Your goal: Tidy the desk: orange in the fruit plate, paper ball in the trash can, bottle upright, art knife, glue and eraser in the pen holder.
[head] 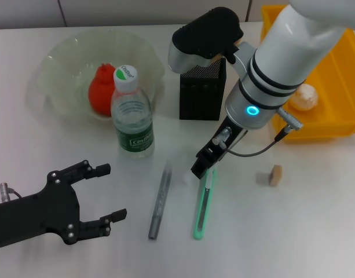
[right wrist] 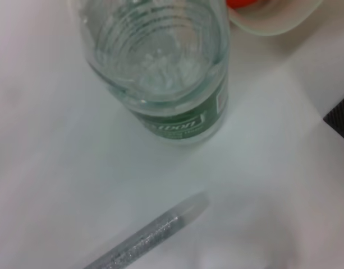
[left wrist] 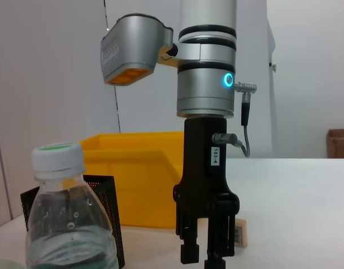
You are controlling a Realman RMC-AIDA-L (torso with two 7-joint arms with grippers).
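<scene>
My right gripper (head: pixel 201 168) is down at the far end of the green art knife (head: pixel 202 205), which lies flat on the table. In the left wrist view its jaws (left wrist: pixel 204 259) stand part open. The grey glitter glue stick (head: pixel 159 201) lies left of the knife. The eraser (head: pixel 274 174) lies to the right. The bottle (head: pixel 131 113) stands upright by the fruit plate (head: pixel 61 63), which holds the orange (head: pixel 100 91). The paper ball (head: pixel 304 97) lies in the yellow bin (head: pixel 339 69). My left gripper (head: pixel 114 192) is open and empty at the near left.
The black mesh pen holder (head: pixel 202 90) stands behind my right arm, between the fruit plate and the yellow bin. The right wrist view shows the bottle (right wrist: pixel 160 73) and the glue stick (right wrist: pixel 149 238) close by.
</scene>
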